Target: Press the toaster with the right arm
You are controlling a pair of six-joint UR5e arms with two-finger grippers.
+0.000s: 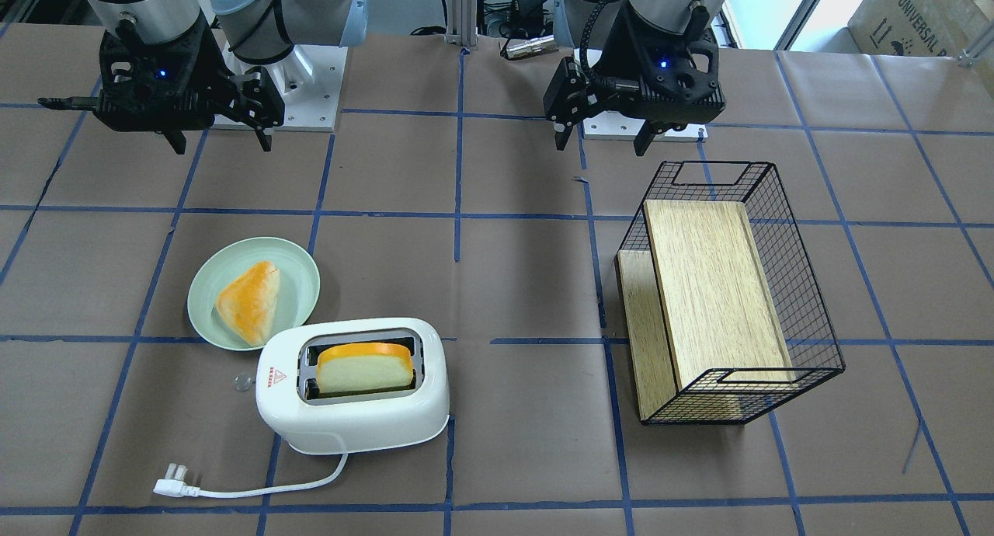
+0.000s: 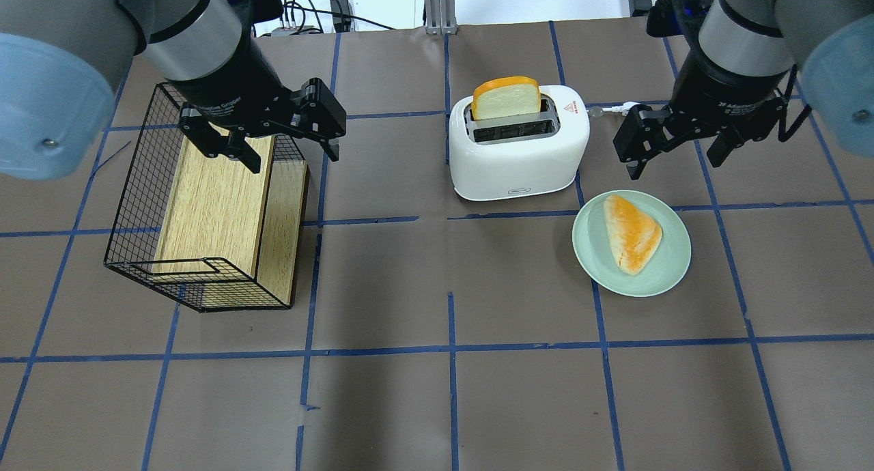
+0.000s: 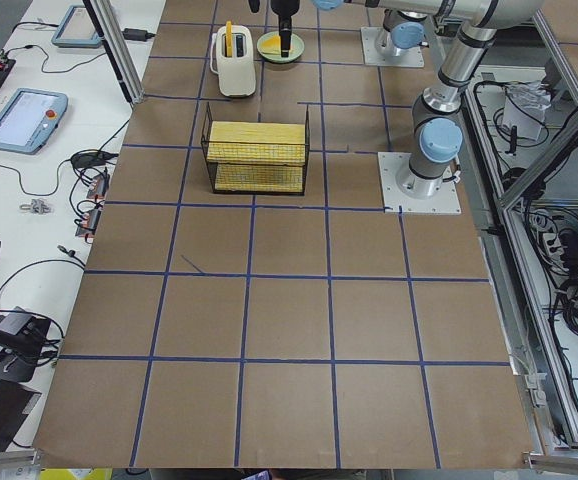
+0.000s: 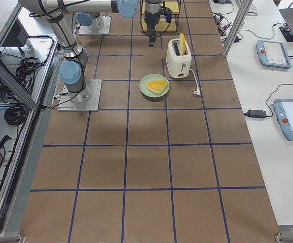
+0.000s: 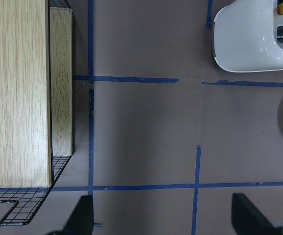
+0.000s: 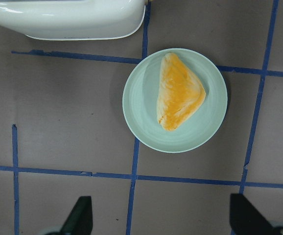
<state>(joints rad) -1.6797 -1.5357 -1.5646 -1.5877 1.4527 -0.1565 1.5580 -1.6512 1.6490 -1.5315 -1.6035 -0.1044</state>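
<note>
The glossy white toaster (image 1: 353,412) stands near the table's middle with a slice of bread (image 1: 363,365) upright in one slot. It also shows in the overhead view (image 2: 519,153) and at the top edge of the right wrist view (image 6: 68,19). My right gripper (image 1: 221,141) is open and empty, and hangs above the table. In the overhead view the right gripper (image 2: 674,162) is to the right of the toaster, apart from it. My left gripper (image 2: 293,158) is open and empty above the wire basket's edge.
A pale green plate (image 2: 672,266) holding a triangular bun (image 2: 631,233) sits beside the toaster, below my right gripper. A black wire basket (image 2: 136,184) with wooden boards lies on the left. The toaster's white cord and plug (image 1: 175,487) trail on the table's far side.
</note>
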